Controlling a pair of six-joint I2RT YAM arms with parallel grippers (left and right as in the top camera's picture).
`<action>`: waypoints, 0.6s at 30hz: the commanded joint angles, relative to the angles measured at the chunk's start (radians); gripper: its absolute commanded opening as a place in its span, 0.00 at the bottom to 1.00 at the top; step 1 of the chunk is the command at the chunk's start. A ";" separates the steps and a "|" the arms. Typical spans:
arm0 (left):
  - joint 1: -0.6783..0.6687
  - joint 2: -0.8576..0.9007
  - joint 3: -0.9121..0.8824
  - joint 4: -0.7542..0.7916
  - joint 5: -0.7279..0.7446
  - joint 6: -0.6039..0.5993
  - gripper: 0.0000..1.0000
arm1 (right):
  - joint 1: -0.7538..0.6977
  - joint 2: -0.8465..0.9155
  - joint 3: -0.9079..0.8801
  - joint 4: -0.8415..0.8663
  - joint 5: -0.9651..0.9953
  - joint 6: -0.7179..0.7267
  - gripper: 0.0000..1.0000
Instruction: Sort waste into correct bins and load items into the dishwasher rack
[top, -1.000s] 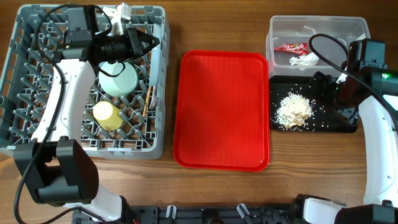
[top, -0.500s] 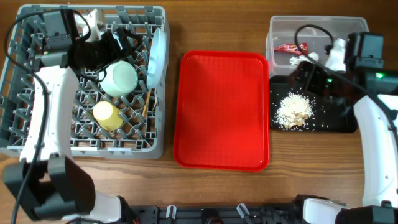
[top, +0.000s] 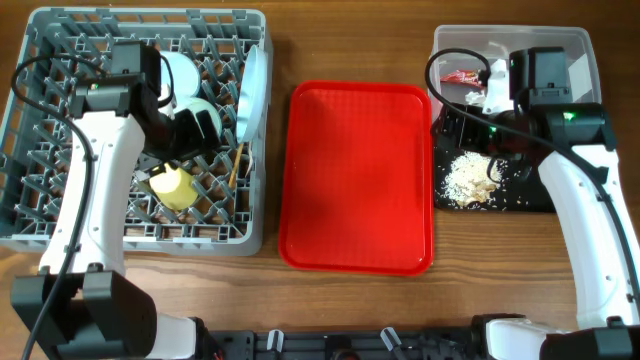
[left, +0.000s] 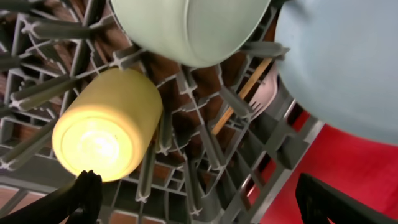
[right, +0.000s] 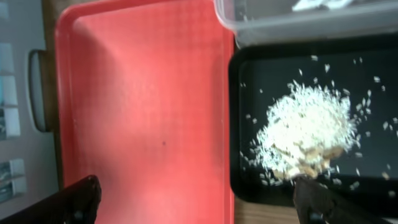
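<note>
Left gripper (left: 196, 190): fingers wide apart, nothing in them, hanging above the rack (top: 250, 215).
Right gripper (right: 196, 186): also spread and holding nothing, sitting over the seam where the red tray (right: 143, 106) meets the black tray (right: 249, 74).
Cup (left: 106, 134): in the rack, standing on end between pegs. It's just off one finger, so down and to that side of the left gripper. Long axis points roughly up at the wrist cam. Can't tell if the round end showing is the mouth or the base.
Bowl (left: 186, 25): in the rack, right beside the cup, further ahead of the fingers.
Plate (top: 255, 90): on edge against the rack wall nearest the red tray.
Chopsticks (top: 238, 165): down among the pegs between cup and plate, long axis running roughly along that same wall.
Waste: rice (right: 305, 134) is heaped in the black tray with stray grains around it. Wrapper (top: 465, 75) and tissue (top: 495, 95) are in the tub (top: 450, 40).
Nearer arm: my read is that anything left to fix is rack-side, namely that cup. The left arm is basically on top of it, and the right is well apart across the red tray.
Hard to see: the saucer (top: 185, 70) is probably the pale disc half under the left arm, not sure. The fork (left: 267, 93) may be the whitish sliver by the chopsticks, but it's too cut off to call. The right arm covers part of the tub and black tray.
</note>
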 joint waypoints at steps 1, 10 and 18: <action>0.000 -0.133 -0.075 0.006 -0.021 0.040 1.00 | 0.000 -0.116 -0.050 -0.005 0.053 0.019 1.00; -0.001 -0.769 -0.486 0.293 -0.005 0.064 1.00 | 0.000 -0.639 -0.331 0.156 0.148 0.007 1.00; -0.001 -1.061 -0.558 0.245 -0.006 0.065 1.00 | 0.000 -0.788 -0.341 0.063 0.173 0.006 1.00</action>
